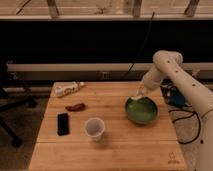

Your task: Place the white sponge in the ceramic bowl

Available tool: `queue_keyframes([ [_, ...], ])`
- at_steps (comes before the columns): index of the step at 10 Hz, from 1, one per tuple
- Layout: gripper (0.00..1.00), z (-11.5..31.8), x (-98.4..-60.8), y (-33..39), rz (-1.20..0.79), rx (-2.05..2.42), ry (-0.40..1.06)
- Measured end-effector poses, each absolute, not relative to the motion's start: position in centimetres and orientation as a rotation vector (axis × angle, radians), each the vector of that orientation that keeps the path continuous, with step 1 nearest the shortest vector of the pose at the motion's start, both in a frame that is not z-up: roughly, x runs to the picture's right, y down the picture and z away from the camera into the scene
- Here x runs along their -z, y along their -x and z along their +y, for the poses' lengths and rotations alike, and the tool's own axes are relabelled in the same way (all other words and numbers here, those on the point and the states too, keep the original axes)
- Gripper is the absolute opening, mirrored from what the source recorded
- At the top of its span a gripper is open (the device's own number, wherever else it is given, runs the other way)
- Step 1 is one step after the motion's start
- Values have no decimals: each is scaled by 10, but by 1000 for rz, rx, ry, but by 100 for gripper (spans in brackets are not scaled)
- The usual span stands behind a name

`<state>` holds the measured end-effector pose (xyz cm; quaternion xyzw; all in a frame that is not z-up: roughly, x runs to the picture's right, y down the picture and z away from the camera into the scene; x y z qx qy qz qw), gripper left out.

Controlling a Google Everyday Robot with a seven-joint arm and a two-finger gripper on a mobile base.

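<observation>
The green ceramic bowl (141,110) stands on the right side of the wooden table (115,150). My gripper (139,93) hangs from the white arm (167,65) just above the bowl's far left rim. A small white patch (136,98) shows at the gripper's tip, over the rim. I cannot tell if it is the white sponge. No other sponge shows clearly on the table.
A white cup (94,128) stands mid-table, left of the bowl. A black phone (63,123) and a red object (75,107) lie to the left. A white bottle lies at the back left. Cables and a blue object (175,97) hang beside the table's right edge.
</observation>
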<state>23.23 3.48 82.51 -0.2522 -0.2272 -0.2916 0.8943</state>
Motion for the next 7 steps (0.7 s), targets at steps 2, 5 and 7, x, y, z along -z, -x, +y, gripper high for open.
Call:
queue_keyframes([
  [2,80,35,-823,-239,-465,587,527],
  [5,69,33,-821,-253,-459,573,530],
  [7,48,35,-822,-245,-464,584,533],
])
